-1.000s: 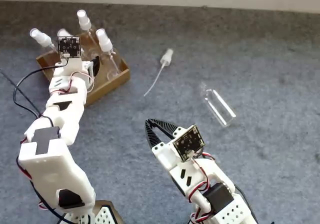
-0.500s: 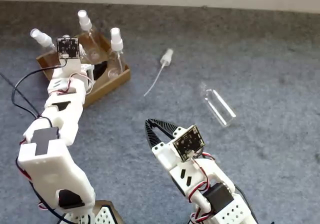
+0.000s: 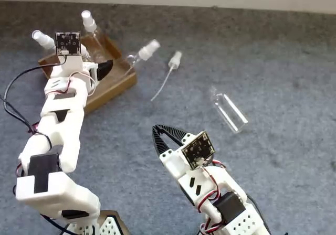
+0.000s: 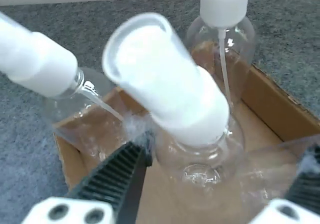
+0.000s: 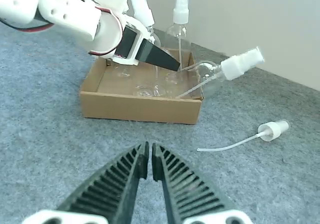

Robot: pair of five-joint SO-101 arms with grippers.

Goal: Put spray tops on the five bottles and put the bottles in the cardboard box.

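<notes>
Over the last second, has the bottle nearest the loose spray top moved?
Yes: the bottle tipped from upright over the cardboard box wall toward the loose spray top.

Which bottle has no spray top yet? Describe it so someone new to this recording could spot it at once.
In the high view, start at the cardboard box at the far left of the grey carpet and go right, past the loose spray top. Further right a clear bottle lies on its side, alone on the carpet. Unlike the capped bottles in the box, it has a bare neck.
</notes>
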